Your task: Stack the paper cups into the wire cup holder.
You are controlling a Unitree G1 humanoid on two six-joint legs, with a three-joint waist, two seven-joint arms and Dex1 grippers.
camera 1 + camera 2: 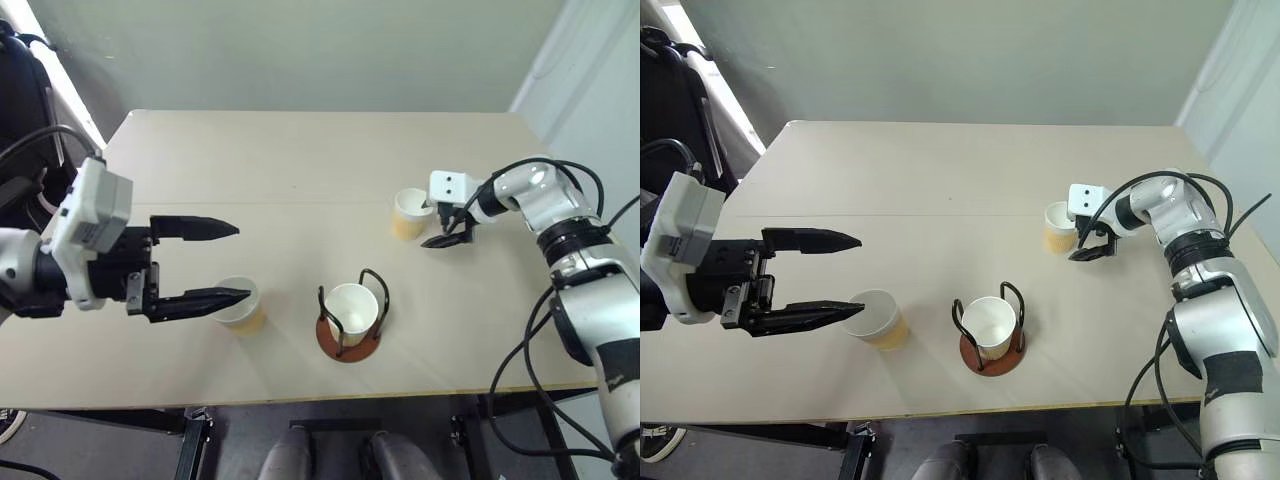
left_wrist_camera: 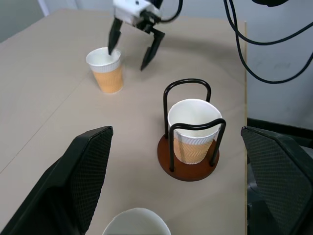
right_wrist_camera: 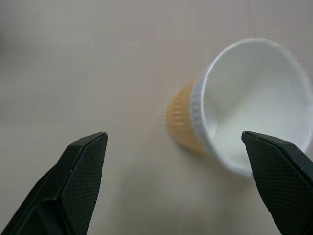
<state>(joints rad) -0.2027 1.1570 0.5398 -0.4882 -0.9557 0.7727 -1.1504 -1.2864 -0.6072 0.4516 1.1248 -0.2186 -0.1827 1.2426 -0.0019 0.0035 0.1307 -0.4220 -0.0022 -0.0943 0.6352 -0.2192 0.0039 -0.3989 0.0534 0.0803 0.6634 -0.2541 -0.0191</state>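
Left eye view is showing the right end effector [image 1: 447,228], fingers spread wide and holding nothing, hanging just beside the far paper cup [image 1: 410,213] on the bench [image 1: 300,170]; to do this well it is needing to straddle the cup wall squarely and close gently so the paper is not crushed. One paper cup [image 1: 352,312] is already sitting in the wire cup holder [image 1: 349,320], while the left end effector [image 1: 225,262] is waiting wide open and empty at the near paper cup [image 1: 243,306].

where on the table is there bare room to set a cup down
Free: the far half of the table, behind all three cups, and the near right corner. Crowded: the near strip around the wire cup holder and the near-left cup.
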